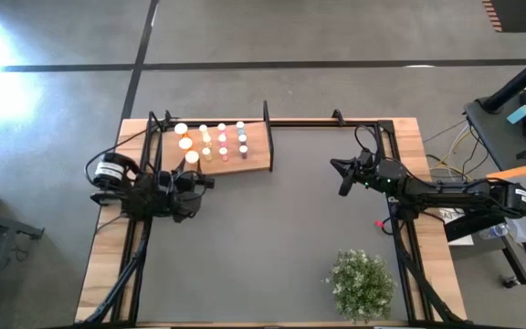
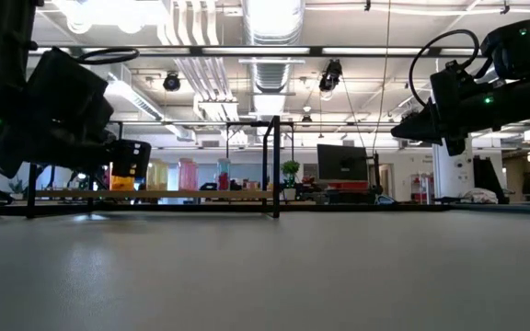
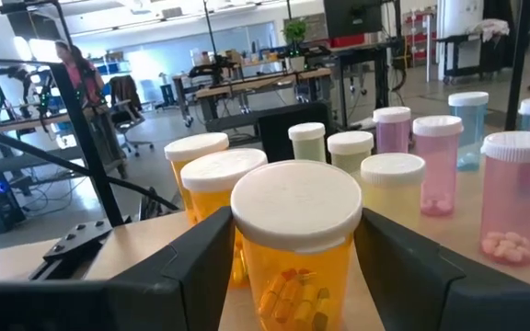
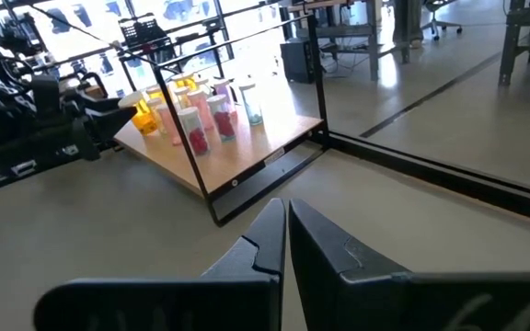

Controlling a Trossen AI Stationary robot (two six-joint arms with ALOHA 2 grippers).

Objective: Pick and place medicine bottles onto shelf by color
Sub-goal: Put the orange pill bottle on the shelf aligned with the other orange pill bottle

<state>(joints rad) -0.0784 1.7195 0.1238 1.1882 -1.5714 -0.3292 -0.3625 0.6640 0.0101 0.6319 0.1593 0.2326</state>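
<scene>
The wooden shelf (image 1: 254, 151) lies at the table's far left, with a black post (image 1: 267, 111) at its corner. On it stand orange (image 1: 183, 135), yellow-green (image 1: 205, 142), pink (image 1: 223, 143) and blue (image 1: 241, 135) bottles, all with white caps. My left gripper (image 1: 193, 170) is at the shelf's near-left corner, shut on a large orange bottle (image 3: 293, 248) that stands upright. My right gripper (image 1: 343, 179) hangs shut and empty above the table's right half, far from the shelf. My left gripper pinches the large orange bottle by its body just under the white cap (image 3: 294, 207), one finger (image 3: 201, 267) on each side. The fingers come level from the table's near side. The bottle stands upright over the shelf's near-left corner; its bottom is hidden.
A green bushy plant (image 1: 362, 283) stands at the near right. A black frame (image 1: 336, 121) runs along the table's far and side edges. The grey mat (image 1: 272, 247) between the arms is bare. Other orange bottles (image 3: 196, 161) stand right behind the held one.
</scene>
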